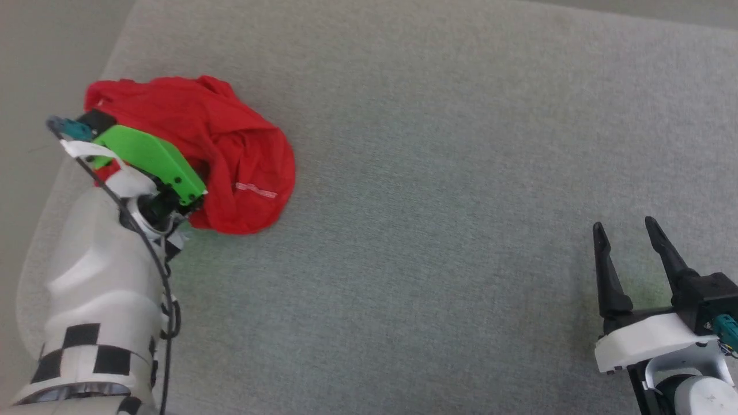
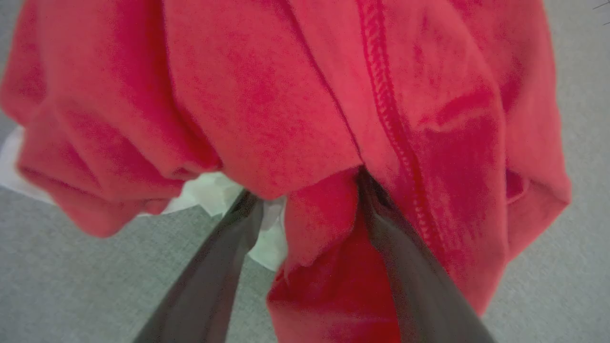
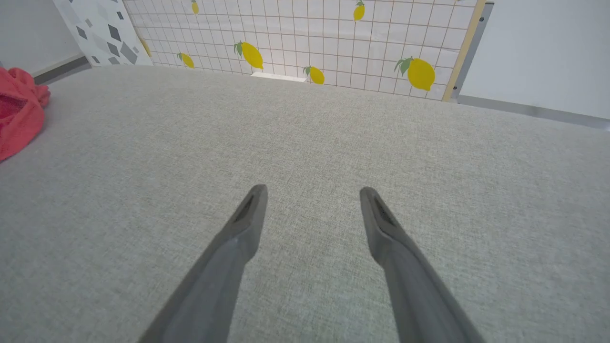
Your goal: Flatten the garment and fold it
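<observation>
The garment (image 1: 230,144) is a crumpled red heap at the far left of the grey surface, with a striped trim line on its near side. My left arm's green wrist housing (image 1: 150,158) lies over the heap's left part, hiding the fingers in the head view. In the left wrist view my left gripper (image 2: 309,188) is open, its tips pushed into the red cloth (image 2: 286,95), and a fold hangs between the fingers. A bit of white fabric (image 2: 209,190) peeks out beneath. My right gripper (image 1: 624,223) (image 3: 313,189) stands open and empty at the near right, far from the garment (image 3: 16,114).
The grey padded surface (image 1: 438,173) stretches wide between the two arms. Its left edge (image 1: 75,155) runs close beside the garment. A lemon-patterned grid panel (image 3: 333,38) stands beyond the far edge in the right wrist view.
</observation>
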Robot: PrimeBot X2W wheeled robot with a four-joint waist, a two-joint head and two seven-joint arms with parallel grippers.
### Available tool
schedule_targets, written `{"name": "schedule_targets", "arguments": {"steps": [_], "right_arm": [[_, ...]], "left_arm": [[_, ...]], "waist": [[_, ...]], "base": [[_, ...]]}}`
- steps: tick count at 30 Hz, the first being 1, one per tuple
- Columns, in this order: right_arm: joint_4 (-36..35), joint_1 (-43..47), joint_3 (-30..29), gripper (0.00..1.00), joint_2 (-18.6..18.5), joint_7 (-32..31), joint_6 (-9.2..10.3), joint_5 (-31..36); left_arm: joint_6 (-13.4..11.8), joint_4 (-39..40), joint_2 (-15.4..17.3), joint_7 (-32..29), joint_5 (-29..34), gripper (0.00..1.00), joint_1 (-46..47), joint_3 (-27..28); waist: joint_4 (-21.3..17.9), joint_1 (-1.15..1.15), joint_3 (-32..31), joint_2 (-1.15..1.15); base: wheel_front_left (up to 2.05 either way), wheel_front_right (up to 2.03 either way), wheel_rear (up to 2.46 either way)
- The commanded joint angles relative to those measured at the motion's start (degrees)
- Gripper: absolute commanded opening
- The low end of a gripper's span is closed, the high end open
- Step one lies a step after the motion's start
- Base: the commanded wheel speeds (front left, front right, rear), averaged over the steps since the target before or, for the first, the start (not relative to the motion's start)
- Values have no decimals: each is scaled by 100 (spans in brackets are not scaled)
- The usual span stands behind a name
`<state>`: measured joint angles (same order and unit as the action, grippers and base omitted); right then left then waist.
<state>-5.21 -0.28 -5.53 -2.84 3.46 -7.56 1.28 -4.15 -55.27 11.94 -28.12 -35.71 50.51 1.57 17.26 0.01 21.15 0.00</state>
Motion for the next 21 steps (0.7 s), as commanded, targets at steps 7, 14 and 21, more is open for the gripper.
{"name": "schedule_targets", "arguments": {"steps": [7,14,21], "right_arm": [[-165,12,36,100,-4,-101,8,31],[-95,-1,53,100,-4,-108,8,36],[259,-51,218,100,-4,72,8,-200]], "left_arm": [[275,-405,-210,163,-52,100,-69,-88],[605,-387,-159,1207,-112,0,152,26],[984,10,193,2521,201,0,708,-174]], "waist": [[-135,-1,375,0],[10,-1,174,0],[40,-1,-369,0]], "base": [[0,0,0],[0,0,0],[0,0,0]]}}
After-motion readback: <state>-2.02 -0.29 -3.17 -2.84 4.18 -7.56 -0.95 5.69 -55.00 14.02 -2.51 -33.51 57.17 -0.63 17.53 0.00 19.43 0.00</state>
